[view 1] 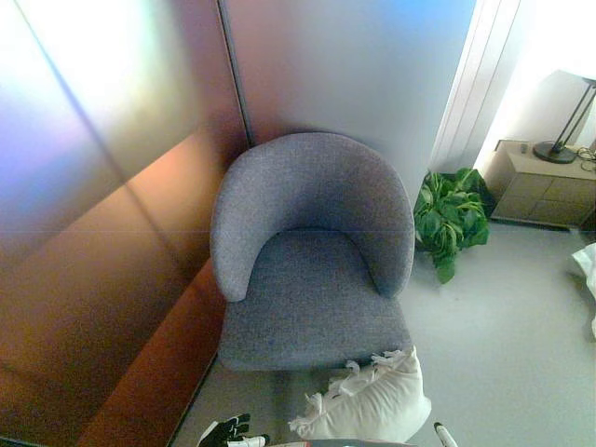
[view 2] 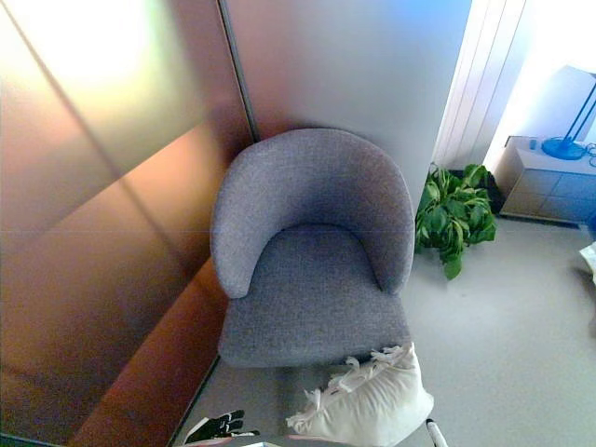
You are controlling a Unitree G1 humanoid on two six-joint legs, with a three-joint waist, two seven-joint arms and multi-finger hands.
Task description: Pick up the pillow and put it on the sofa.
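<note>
While the grey sofa [view 1: 312,270] stands in the corner with its seat bare, the left eye view shows the white pillow [view 1: 368,402] low in the picture, just in front of the seat's front edge and toward its right corner. The pillow's frilled edge points up and left, and its top corner overlaps the seat's front right corner in this view; whether they touch cannot be told. The left hand [view 1: 228,432] shows at the bottom edge, left of the pillow and apart from it, with dark, white-tipped fingers spread loosely and holding nothing. Of the right hand [view 1: 443,435] only a small white-and-dark tip shows at the bottom edge, just beside the pillow's lower right side; whether its fingers are wide or closed cannot be told. A green potted plant [view 1: 450,219] stands on the floor to the right of the sofa, and a low cabinet [view 1: 548,189] with a lamp [view 1: 568,126] on it sits farther right.

In the right eye view the pillow [view 2: 368,402] again lies between the two hands. The left hand [view 2: 216,427] is clear of the frilled edge, fingers relaxed. The right hand [view 2: 432,431] shows as a tip close against the pillow's right corner.
</note>
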